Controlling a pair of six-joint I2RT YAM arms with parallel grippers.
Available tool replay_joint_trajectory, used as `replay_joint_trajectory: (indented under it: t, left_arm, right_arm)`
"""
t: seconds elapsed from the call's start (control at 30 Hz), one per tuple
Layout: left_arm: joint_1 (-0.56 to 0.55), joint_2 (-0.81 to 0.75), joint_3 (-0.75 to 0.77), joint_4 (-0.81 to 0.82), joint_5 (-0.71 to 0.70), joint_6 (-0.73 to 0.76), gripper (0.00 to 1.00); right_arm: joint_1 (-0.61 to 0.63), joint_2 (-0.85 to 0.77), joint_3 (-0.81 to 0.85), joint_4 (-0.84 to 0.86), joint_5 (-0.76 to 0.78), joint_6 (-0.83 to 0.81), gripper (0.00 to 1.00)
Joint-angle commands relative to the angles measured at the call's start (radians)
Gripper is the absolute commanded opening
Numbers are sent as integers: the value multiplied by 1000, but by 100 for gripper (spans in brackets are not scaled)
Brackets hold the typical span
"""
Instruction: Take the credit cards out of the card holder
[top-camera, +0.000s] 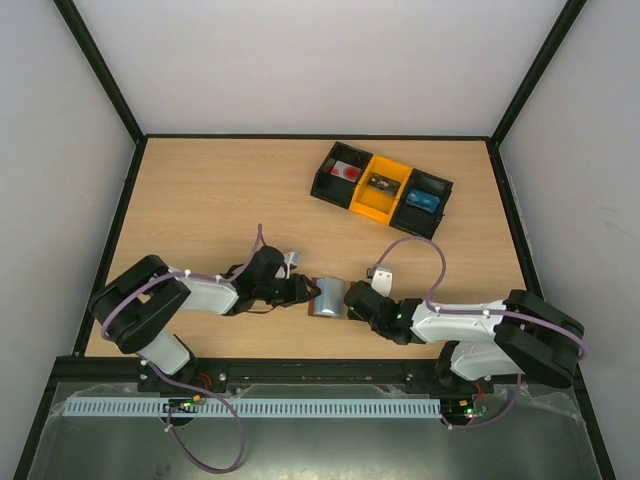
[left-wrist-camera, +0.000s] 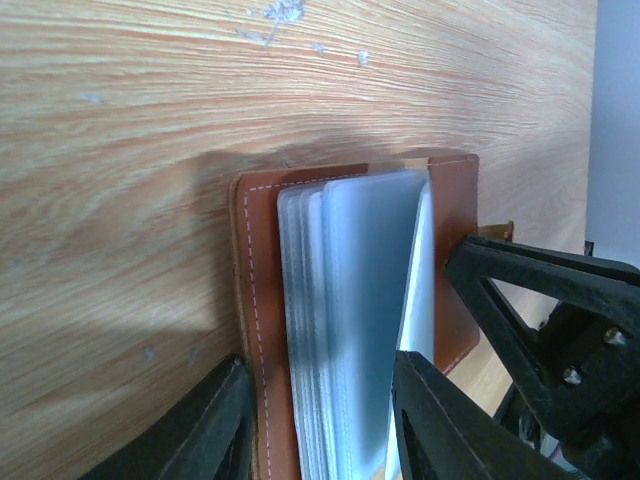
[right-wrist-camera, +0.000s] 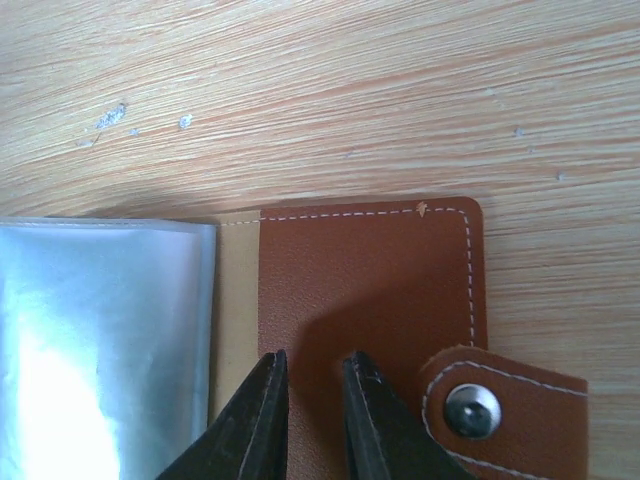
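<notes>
The brown card holder (left-wrist-camera: 262, 300) lies open on the wooden table between my two grippers. A stack of pale grey-blue plastic sleeves (left-wrist-camera: 365, 300) stands up from its spine, seen from above as a grey block (top-camera: 327, 297). My left gripper (left-wrist-camera: 320, 400) is open, one finger outside the brown flap and the other against the far side of the stack. My right gripper (right-wrist-camera: 312, 400) hovers over the other brown flap (right-wrist-camera: 370, 290), its jaws a narrow gap apart with nothing between them. The snap tab (right-wrist-camera: 500, 415) lies just right of its fingers.
A tray of black and yellow bins (top-camera: 380, 188) with small items sits at the back right of the table. Black frame rails run along the table's edges, and the white walls close in behind them.
</notes>
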Motion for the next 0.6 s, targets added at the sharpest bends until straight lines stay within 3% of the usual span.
replay_joint_trajectory:
  t: [0.0, 0.33, 0.57]
  left_arm:
    - [-21, 43, 32, 34, 9, 13, 39]
    - [-25, 29, 5, 91, 19, -17, 26]
    - [-26, 25, -33, 255, 85, -84, 25]
  right_arm:
    - [5, 34, -45, 16, -13, 26, 16]
    - [4, 18, -65, 48, -20, 18, 15]
    - [4, -9, -93, 104, -41, 22, 16]
